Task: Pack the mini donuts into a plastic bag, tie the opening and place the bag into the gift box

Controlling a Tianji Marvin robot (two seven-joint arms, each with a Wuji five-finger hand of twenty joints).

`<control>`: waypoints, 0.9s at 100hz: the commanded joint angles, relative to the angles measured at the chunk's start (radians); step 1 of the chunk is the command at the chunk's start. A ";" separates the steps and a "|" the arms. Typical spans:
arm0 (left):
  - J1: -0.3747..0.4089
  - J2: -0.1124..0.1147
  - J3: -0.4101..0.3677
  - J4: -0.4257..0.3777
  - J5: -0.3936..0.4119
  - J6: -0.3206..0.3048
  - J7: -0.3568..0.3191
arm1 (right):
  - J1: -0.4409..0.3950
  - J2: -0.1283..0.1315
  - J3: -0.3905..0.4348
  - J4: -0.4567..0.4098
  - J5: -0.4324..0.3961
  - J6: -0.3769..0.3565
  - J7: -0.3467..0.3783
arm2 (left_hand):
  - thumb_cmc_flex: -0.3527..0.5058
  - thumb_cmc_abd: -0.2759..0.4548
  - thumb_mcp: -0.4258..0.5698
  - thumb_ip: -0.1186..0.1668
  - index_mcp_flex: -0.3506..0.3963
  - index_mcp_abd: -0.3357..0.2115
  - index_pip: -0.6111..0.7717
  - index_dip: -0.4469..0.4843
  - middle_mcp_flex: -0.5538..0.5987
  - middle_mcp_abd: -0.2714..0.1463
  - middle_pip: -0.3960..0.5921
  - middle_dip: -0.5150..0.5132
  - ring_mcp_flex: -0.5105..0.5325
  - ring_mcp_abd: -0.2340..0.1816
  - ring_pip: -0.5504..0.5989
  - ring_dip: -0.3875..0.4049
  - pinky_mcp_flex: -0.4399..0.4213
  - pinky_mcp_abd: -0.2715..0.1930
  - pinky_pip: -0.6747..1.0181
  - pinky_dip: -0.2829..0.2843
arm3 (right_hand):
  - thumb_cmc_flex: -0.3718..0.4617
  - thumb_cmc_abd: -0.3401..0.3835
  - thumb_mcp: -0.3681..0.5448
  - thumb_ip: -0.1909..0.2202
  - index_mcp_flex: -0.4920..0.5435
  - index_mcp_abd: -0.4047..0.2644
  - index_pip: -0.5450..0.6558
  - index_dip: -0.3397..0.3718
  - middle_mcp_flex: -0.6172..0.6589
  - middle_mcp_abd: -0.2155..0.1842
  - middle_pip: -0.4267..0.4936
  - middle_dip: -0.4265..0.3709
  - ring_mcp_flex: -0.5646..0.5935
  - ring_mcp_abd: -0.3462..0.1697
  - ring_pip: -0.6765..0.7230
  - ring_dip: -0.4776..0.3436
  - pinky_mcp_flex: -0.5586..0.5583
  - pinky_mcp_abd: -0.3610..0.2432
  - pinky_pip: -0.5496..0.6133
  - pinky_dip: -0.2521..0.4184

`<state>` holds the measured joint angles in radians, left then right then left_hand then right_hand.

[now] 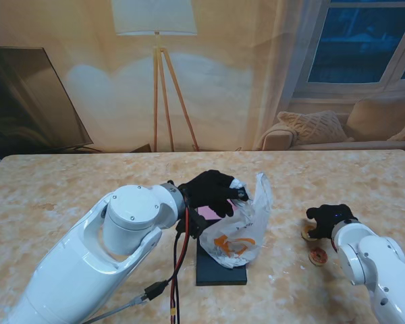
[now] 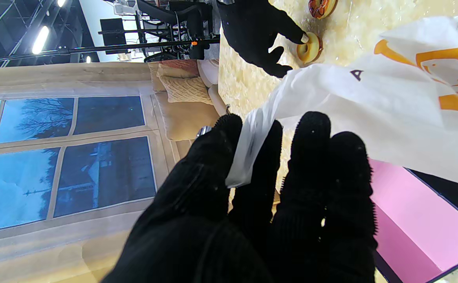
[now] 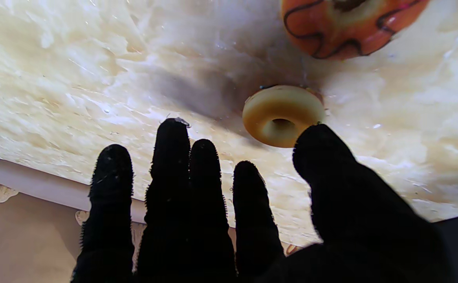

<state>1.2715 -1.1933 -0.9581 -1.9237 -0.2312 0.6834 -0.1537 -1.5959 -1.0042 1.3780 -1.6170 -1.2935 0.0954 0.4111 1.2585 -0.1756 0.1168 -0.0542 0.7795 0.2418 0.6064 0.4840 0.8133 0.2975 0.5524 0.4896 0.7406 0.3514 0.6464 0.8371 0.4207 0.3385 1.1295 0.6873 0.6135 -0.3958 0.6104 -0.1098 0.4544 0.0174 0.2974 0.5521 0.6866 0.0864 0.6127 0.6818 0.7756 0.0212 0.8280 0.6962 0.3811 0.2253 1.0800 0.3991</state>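
A white plastic bag (image 1: 241, 233) with orange print stands on the dark gift box (image 1: 219, 270), whose inside is pink (image 2: 417, 220). My left hand (image 1: 212, 192) is shut on the bag's rim (image 2: 248, 149), pinching it between thumb and fingers and holding it up. To the right, my right hand (image 1: 329, 217) hovers low and open over a pale mini donut (image 3: 282, 114), with its thumb (image 3: 319, 153) touching the donut's edge. Beside that one, nearer to me, an orange-glazed donut (image 1: 318, 256) with dark stripes lies on the table. What is inside the bag is hidden.
Red and black cables (image 1: 179, 260) hang from my left forearm beside the box. The marble table top (image 1: 67, 196) stretches wide to both sides. Beyond its far edge stand a floor lamp (image 1: 158, 81), a sofa (image 1: 337, 131) and a dark screen (image 1: 27, 101).
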 commanded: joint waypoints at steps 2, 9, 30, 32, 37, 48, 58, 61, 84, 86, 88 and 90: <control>0.005 -0.002 -0.002 -0.009 -0.003 -0.001 -0.015 | 0.004 -0.005 -0.010 0.014 -0.009 0.011 0.027 | 0.033 -0.002 -0.006 -0.013 0.018 -0.019 0.024 0.008 -0.001 -0.003 0.008 0.010 0.001 0.003 0.025 0.022 0.003 -0.018 0.023 0.023 | -0.020 -0.004 0.008 0.029 -0.005 0.026 -0.011 -0.013 -0.048 0.031 0.002 0.020 -0.030 -0.003 0.025 0.028 -0.015 0.015 -0.009 0.021; 0.006 -0.002 -0.002 -0.009 -0.003 -0.001 -0.015 | 0.013 -0.003 -0.017 0.024 -0.002 0.019 0.044 | 0.032 -0.002 -0.006 -0.013 0.016 -0.019 0.023 0.008 -0.001 -0.003 0.007 0.010 0.001 0.004 0.025 0.022 0.003 -0.017 0.023 0.023 | -0.027 -0.009 0.007 0.029 0.021 0.021 -0.001 -0.010 -0.062 0.040 -0.003 0.020 -0.042 0.000 0.021 0.027 -0.022 0.015 -0.013 0.022; 0.007 -0.001 -0.003 -0.010 -0.002 -0.003 -0.018 | 0.042 0.001 -0.039 0.054 0.035 0.029 0.081 | 0.032 -0.002 -0.006 -0.013 0.017 -0.018 0.024 0.009 -0.001 -0.003 0.007 0.011 0.001 0.004 0.025 0.022 0.002 -0.017 0.022 0.023 | -0.045 -0.020 0.009 0.027 0.072 0.028 0.021 -0.003 -0.087 0.057 -0.026 0.014 -0.070 0.011 -0.001 0.020 -0.036 0.018 -0.021 0.025; 0.007 -0.001 -0.004 -0.010 -0.002 -0.003 -0.017 | 0.044 0.002 -0.041 0.056 0.038 0.029 0.084 | 0.033 -0.002 -0.006 -0.013 0.017 -0.019 0.024 0.008 -0.001 -0.003 0.007 0.011 0.001 0.003 0.025 0.022 0.002 -0.016 0.023 0.023 | -0.049 -0.022 0.013 0.026 0.074 0.031 0.023 -0.001 -0.093 0.061 -0.038 0.009 -0.078 0.014 -0.016 0.014 -0.040 0.018 -0.025 0.026; 0.007 -0.001 -0.004 -0.010 -0.003 -0.003 -0.017 | 0.048 0.003 -0.045 0.060 0.041 0.031 0.090 | 0.033 -0.002 -0.007 -0.014 0.017 -0.019 0.024 0.008 -0.001 -0.002 0.007 0.011 0.001 0.004 0.025 0.022 0.002 -0.016 0.023 0.023 | -0.053 -0.026 0.015 0.026 0.080 0.033 0.024 0.000 -0.114 0.072 -0.052 0.004 -0.104 0.024 -0.034 0.007 -0.054 0.021 -0.032 0.025; 0.008 -0.001 -0.005 -0.010 -0.002 -0.003 -0.017 | 0.054 0.004 -0.052 0.065 0.042 0.034 0.099 | 0.032 -0.003 -0.006 -0.013 0.017 -0.019 0.024 0.009 0.000 -0.003 0.007 0.012 0.002 0.003 0.025 0.022 0.002 -0.016 0.023 0.024 | -0.055 -0.038 0.027 0.024 0.123 0.017 0.082 0.045 -0.162 0.100 -0.095 -0.017 -0.165 0.051 -0.101 -0.016 -0.101 0.028 -0.060 0.026; 0.009 -0.001 -0.005 -0.011 -0.003 -0.004 -0.016 | 0.061 0.005 -0.060 0.071 0.042 0.026 0.107 | 0.033 -0.003 -0.006 -0.013 0.016 -0.021 0.024 0.009 -0.001 -0.003 0.007 0.012 0.001 0.003 0.025 0.022 0.003 -0.017 0.024 0.024 | -0.058 -0.050 0.041 0.022 0.153 -0.039 0.222 0.201 -0.176 0.132 -0.191 -0.106 -0.196 0.087 -0.259 -0.113 -0.136 0.033 -0.092 0.019; 0.009 -0.001 -0.006 -0.011 -0.003 -0.004 -0.016 | 0.064 0.006 -0.063 0.075 0.044 0.024 0.104 | 0.032 -0.003 -0.006 -0.013 0.017 -0.021 0.024 0.009 -0.001 -0.004 0.007 0.013 0.001 0.003 0.025 0.022 0.002 -0.017 0.023 0.024 | -0.057 -0.058 0.050 0.021 0.155 -0.059 0.275 0.260 -0.159 0.141 -0.201 -0.126 -0.188 0.093 -0.287 -0.134 -0.134 0.034 -0.094 0.015; 0.010 -0.001 -0.006 -0.012 -0.001 -0.004 -0.015 | 0.086 0.009 -0.087 0.089 0.083 0.002 0.114 | 0.032 -0.003 -0.006 -0.013 0.017 -0.021 0.025 0.010 0.000 -0.004 0.008 0.015 0.002 0.003 0.026 0.023 0.001 -0.015 0.024 0.025 | -0.016 -0.161 0.091 -0.090 0.117 -0.163 0.557 0.475 -0.024 0.135 -0.237 -0.218 -0.078 0.112 -0.393 -0.217 -0.088 0.042 -0.088 -0.027; 0.010 -0.001 -0.007 -0.012 -0.001 -0.004 -0.015 | 0.087 0.009 -0.089 0.091 0.086 0.001 0.112 | 0.032 -0.003 -0.006 -0.013 0.017 -0.022 0.025 0.010 0.000 -0.004 0.008 0.015 0.002 0.003 0.026 0.023 0.001 -0.016 0.024 0.025 | -0.012 -0.167 0.094 -0.093 0.118 -0.171 0.576 0.485 -0.008 0.130 -0.235 -0.222 -0.066 0.110 -0.395 -0.220 -0.083 0.042 -0.086 -0.029; 0.011 -0.001 -0.007 -0.013 -0.001 -0.005 -0.015 | 0.089 0.009 -0.091 0.093 0.090 -0.001 0.111 | 0.033 -0.003 -0.006 -0.013 0.017 -0.020 0.025 0.010 0.000 -0.004 0.007 0.015 0.002 0.005 0.026 0.023 0.001 -0.015 0.025 0.026 | -0.009 -0.174 0.099 -0.098 0.117 -0.177 0.594 0.490 0.006 0.125 -0.236 -0.228 -0.053 0.107 -0.400 -0.225 -0.077 0.042 -0.084 -0.033; 0.011 -0.001 -0.007 -0.013 -0.001 -0.005 -0.015 | 0.090 0.009 -0.092 0.094 0.093 -0.002 0.108 | 0.032 -0.003 -0.006 -0.013 0.017 -0.021 0.025 0.010 0.001 -0.004 0.008 0.015 0.002 0.004 0.026 0.023 0.001 -0.014 0.025 0.026 | 0.000 -0.183 0.105 -0.104 0.120 -0.188 0.615 0.495 0.029 0.115 -0.232 -0.233 -0.035 0.102 -0.402 -0.227 -0.069 0.042 -0.080 -0.036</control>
<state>1.2777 -1.1922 -0.9623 -1.9255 -0.2311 0.6803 -0.1541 -1.4996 -0.9887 1.2963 -1.5312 -1.2041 0.1049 0.5049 1.2584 -0.1756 0.1168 -0.0542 0.7795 0.2418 0.6064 0.4840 0.8133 0.2975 0.5524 0.4899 0.7406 0.3514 0.6464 0.8371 0.4207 0.3385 1.1295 0.6873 0.5716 -0.5401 0.6761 -0.1770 0.5615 -0.0420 0.8108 1.0196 0.6706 0.1992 0.3804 0.4655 0.6982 0.1118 0.4409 0.4921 0.2972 0.2416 0.9869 0.3837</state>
